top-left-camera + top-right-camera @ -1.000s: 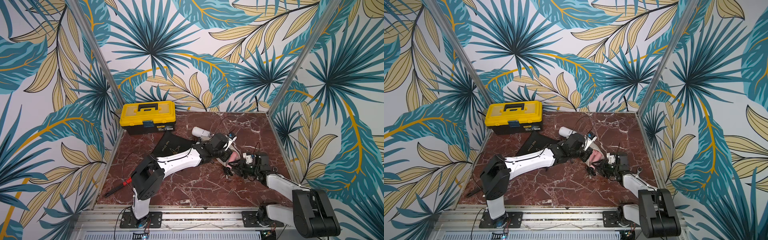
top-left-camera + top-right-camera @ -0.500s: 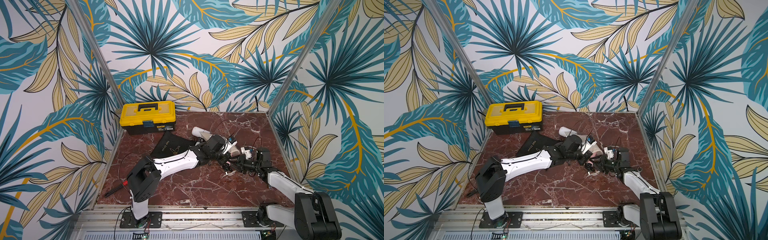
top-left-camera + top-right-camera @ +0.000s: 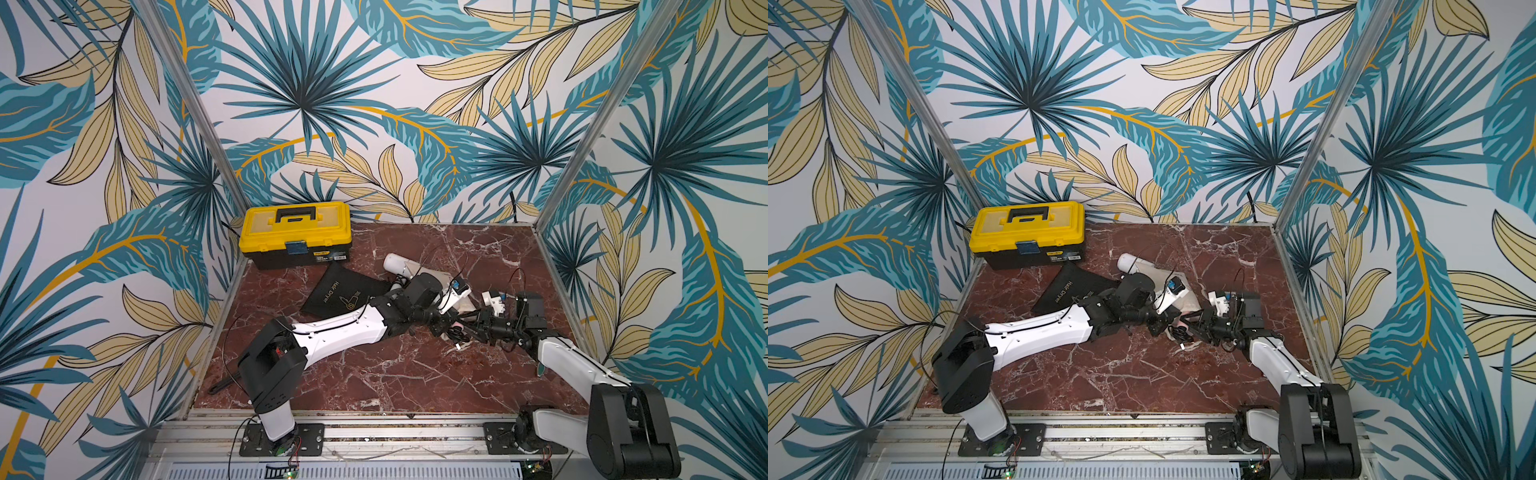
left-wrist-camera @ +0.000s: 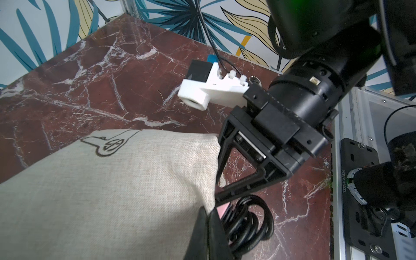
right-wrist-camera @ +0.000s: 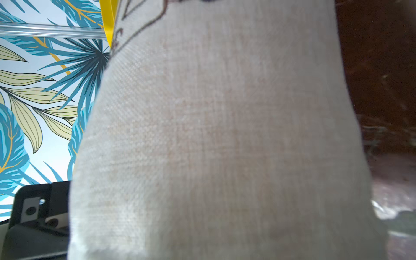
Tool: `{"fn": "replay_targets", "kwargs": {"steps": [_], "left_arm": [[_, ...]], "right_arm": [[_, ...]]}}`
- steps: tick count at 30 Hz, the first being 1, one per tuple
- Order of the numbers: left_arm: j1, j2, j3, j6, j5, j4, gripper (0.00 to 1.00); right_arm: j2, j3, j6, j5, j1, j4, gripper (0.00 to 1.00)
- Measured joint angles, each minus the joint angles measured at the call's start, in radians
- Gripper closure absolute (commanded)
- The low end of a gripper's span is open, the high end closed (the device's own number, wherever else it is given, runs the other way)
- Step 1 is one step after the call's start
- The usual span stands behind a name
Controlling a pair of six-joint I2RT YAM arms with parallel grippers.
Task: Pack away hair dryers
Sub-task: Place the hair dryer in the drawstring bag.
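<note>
In the left wrist view my left gripper (image 4: 208,216) is shut on the rim of the beige bag (image 4: 117,184). My right gripper (image 3: 471,328) faces it from the right. Its fingers (image 4: 243,189) stand part way apart and reach into the bag's mouth, tips hidden by cloth. Only a sliver of the pink hair dryer (image 4: 223,208) shows beside the lower finger. Its coiled black cord (image 4: 249,222) hangs outside on the floor. Beige cloth (image 5: 225,135) fills the right wrist view. The white hair dryer (image 3: 395,264) (image 3: 1129,262) lies behind the left arm in both top views.
A yellow toolbox (image 3: 295,232) (image 3: 1027,232) stands closed at the back left. A black bag (image 3: 340,291) (image 3: 1065,291) printed "Hair Dryer" lies flat in front of it. A thin black tool (image 3: 218,388) pokes out by the left arm's base. Metal frame posts edge the marble floor.
My right gripper has risen a little at the bag's mouth, and the pink hair dryer has gone mostly out of sight behind the cloth. My left arm shifted slightly, still gripping the bag.
</note>
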Motion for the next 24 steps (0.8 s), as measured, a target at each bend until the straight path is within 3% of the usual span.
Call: {"fn": "replay_targets", "kwargs": {"steps": [5, 16, 24], "left_arm": [[0.002, -0.008, -0.018, 0.003, 0.017, -0.001, 1.00], [0.002, -0.027, -0.033, 0.014, 0.080, 0.000, 1.00], [-0.005, -0.021, -0.032, -0.029, 0.110, 0.031, 1.00]], "right_arm": [[-0.002, 0.016, -0.049, -0.003, -0.050, -0.067, 0.88], [-0.005, 0.035, -0.087, -0.004, -0.057, -0.119, 0.88], [0.022, -0.003, 0.116, 0.070, -0.057, 0.114, 0.91]]}}
